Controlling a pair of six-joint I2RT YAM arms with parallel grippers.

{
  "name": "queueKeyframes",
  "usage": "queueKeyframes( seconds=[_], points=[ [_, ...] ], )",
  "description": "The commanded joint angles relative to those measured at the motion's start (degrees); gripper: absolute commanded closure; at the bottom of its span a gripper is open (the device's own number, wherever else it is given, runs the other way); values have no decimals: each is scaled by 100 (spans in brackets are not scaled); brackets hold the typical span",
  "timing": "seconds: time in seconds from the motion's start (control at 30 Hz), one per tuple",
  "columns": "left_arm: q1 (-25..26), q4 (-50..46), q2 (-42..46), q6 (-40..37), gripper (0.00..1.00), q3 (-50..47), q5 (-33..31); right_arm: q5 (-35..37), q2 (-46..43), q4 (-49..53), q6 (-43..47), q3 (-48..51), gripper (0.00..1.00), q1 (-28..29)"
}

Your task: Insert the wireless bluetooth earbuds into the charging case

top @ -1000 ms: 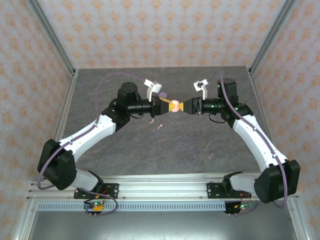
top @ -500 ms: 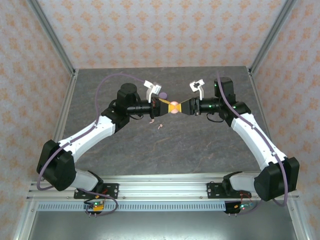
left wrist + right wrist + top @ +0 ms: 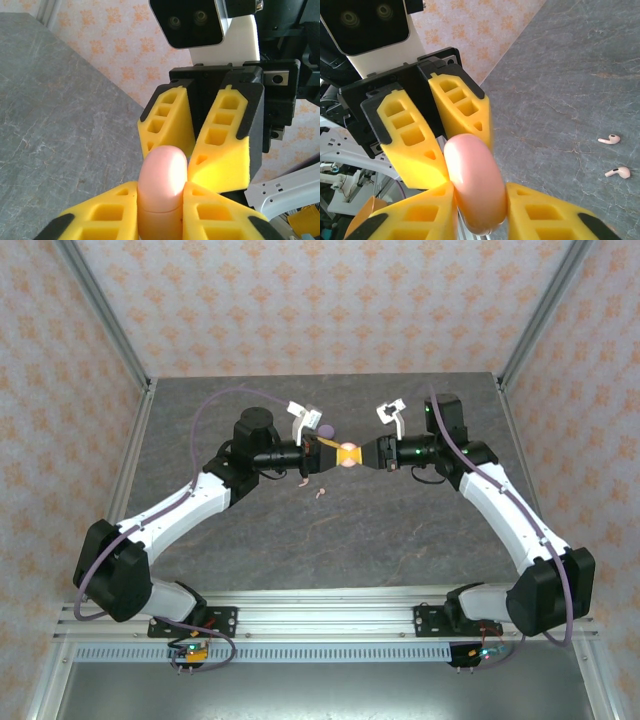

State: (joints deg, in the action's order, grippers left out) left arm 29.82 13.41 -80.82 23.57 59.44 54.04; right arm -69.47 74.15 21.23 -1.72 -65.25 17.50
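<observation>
Moved: right hand [image 3: 363, 454], now closer to the left hand [image 3: 336, 451] than a second ago, fingers drawn in from a wide spread.
Unmoved: left arm, and both buds on the counter [image 3: 400, 530].
Right hand, state: closed on the pink charging case [image 3: 349, 454]; in the right wrist view its two yellow fingers press the case from either side.
Left hand, state: clamped on the same case from the opposite end; in the left wrist view its fingers flank the case and touch it.
Case, position: held in mid-air between the two hands, above the far middle of the counter, touching nothing else.
Case, condition: appears shut, with a seam visible near the left hand's fingers.
First pink earbud [image 3: 609, 139]: lying on the counter, well apart from the case.
Second pink earbud [image 3: 617, 173]: just beside the first, also loose.
Lilac item [image 3: 326, 430]: on the counter behind the left hand; too small to identify.
Meaning for task: a two-handed hold is now established, probably so the lid can be opened or the case passed over. No bud is inserted yet.
</observation>
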Motion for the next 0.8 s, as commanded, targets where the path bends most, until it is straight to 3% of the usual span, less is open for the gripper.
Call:
queueKeyframes(
  seconds=[0.0, 0.13, 0.3, 0.77],
  points=[
    [-29, 163, 162, -21, 67, -20, 126, -73, -41, -27, 119, -229, 76, 38],
    [-29, -174, 246, -254, 55, -10, 115, -114, -43, 97, 165, -294, 76, 43],
    [-29, -427, 307, -449, 50, -20, 274, -176, -52, 195, 201, -330, 76, 40],
    [50, -547, 124, -515, 52, 135, 546, -246, 2, 294, 265, -356, 76, 111]
  ],
)
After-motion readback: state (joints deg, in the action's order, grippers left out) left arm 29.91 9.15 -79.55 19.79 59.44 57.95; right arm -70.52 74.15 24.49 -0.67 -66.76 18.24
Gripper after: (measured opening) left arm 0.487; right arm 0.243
